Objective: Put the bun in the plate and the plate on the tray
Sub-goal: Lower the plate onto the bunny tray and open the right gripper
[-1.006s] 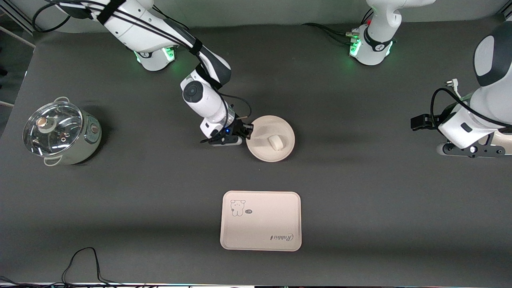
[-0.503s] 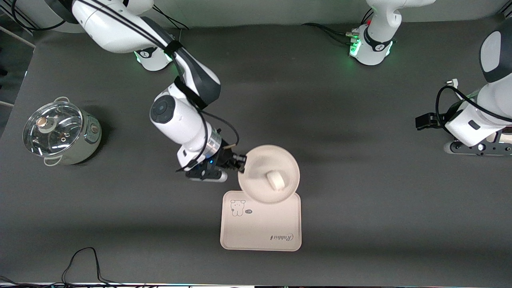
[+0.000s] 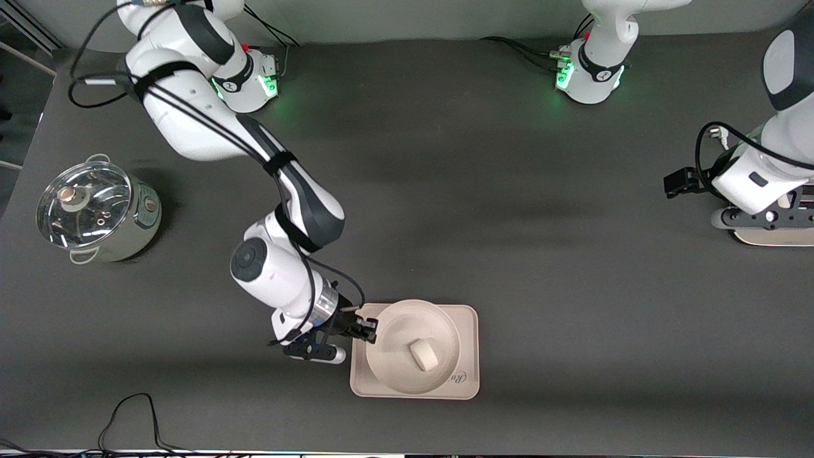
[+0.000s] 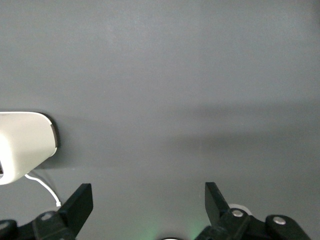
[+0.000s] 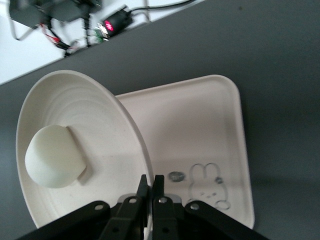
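The round cream plate (image 3: 399, 327) is over the cream tray (image 3: 469, 321) and hides its bear drawing in the front view. The small white bun (image 3: 424, 354) lies in the plate. My right gripper (image 3: 371, 331) is shut on the plate's rim at the edge toward the right arm's end. In the right wrist view the jaws (image 5: 151, 182) pinch the rim of the plate (image 5: 110, 150), which tilts above the tray (image 5: 200, 120), with the bun (image 5: 52, 156) inside. I cannot tell whether the plate touches the tray. My left gripper (image 3: 766, 224) waits, open and empty (image 4: 149, 200), at the left arm's end.
A cream electric pot with a glass lid (image 3: 95, 210) stands at the right arm's end. A black cable (image 3: 133, 413) lies along the table's front edge. A cream object (image 3: 779, 236) lies under the left gripper; a white object with a cord (image 4: 25, 147) shows beside it.
My right gripper has carried the plate with the bun from the table's middle toward the front camera, to over the tray. The left arm shifted slightly.
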Robot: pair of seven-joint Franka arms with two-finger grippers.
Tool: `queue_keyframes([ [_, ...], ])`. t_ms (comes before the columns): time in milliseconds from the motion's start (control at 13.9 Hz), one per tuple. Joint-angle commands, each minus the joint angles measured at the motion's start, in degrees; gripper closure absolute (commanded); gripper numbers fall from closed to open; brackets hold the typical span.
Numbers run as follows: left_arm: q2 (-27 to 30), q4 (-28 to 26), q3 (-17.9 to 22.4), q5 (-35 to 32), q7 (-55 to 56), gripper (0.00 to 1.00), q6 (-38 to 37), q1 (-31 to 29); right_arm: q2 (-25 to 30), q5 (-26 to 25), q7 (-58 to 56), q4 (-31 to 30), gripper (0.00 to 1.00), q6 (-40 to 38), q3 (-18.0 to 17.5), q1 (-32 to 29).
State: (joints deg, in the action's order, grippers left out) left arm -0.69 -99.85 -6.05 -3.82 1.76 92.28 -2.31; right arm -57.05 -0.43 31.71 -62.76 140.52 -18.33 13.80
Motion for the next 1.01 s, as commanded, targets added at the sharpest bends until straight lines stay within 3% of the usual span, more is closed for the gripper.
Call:
queue_keyframes([
  [0, 6.9, -4.9, 2.6, -0.4, 0.1, 0.0, 0.4, 1.0, -6.1, -0.4, -1.7, 4.9, 1.0, 0.0, -0.1, -0.4],
  [144, 6.8, -4.5, 6.5, -0.1, -1.3, 0.0, 0.6, 3.1, -8.5, -0.4, -1.3, 4.7, 1.0, 3.3, 0.1, -0.4],
  [287, 6.2, -4.4, 7.2, 0.3, -3.7, 0.0, 0.9, 2.7, -8.9, -0.4, -1.1, 4.6, 1.0, 4.5, 0.1, -0.3],
  [359, 6.0, -4.4, 7.2, 0.3, -3.7, 0.0, 0.9, 2.5, -8.9, -0.4, -1.2, 4.7, 0.9, 4.5, 0.1, -0.3],
  [431, 5.5, -4.3, 7.2, 0.3, -3.7, 0.0, 0.9, 2.4, -8.8, -0.4, -1.2, 4.8, 0.5, 4.6, 0.0, -0.3],
  [503, 5.5, -4.3, 7.2, 0.2, -3.7, 0.0, 0.8, 2.5, -8.5, -0.4, -1.4, 4.8, 0.33, 4.6, 0.1, -0.3],
  [575, 5.5, -4.2, 7.3, 0.2, -3.5, 0.0, 0.7, 2.9, -7.9, -1.1, -2.0, 4.8, 0.0, 4.5, 0.1, -0.3],
  [718, 5.2, -3.9, 7.3, 0.2, -3.4, 0.0, 1.0, 3.2, -5.5, -1.3, -2.0, 4.8, 0.0, 2.4, 0.8, -0.3],
  [934, 4.0, -2.0, 7.3, 0.0, -4.4, 0.0, 0.2, 3.5, 1.7, -4.6, -2.2, 4.6, 0.0, -8.8, 2.3, -0.3],
])
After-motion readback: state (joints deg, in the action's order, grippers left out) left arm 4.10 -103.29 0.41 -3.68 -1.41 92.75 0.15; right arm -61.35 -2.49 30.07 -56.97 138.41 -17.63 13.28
